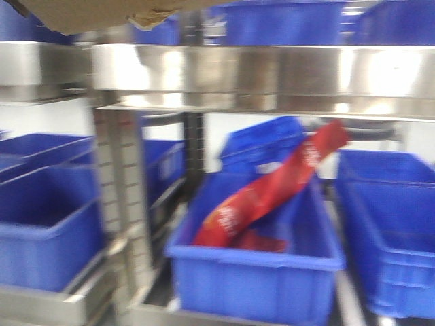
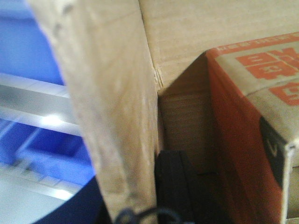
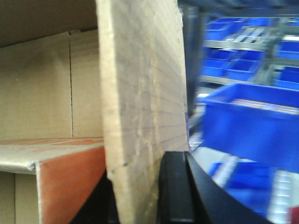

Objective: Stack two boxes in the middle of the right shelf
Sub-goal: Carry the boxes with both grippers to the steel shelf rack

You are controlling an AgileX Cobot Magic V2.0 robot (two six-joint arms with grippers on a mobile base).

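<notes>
A brown cardboard box shows only as an underside at the top left of the front view. My left gripper is shut on the box's side wall, with one black finger inside the box. A second box with orange print sits inside, right of that finger. My right gripper is shut on the opposite wall, with one black finger outside it. The orange-printed box lies on the inner side. Only a dark tip of my left gripper shows in the front view, at the top left corner.
Steel shelves stand straight ahead, with blue bins on every level. The middle blue bin holds a red bag leaning up to the right. More blue bins stand at the left and right.
</notes>
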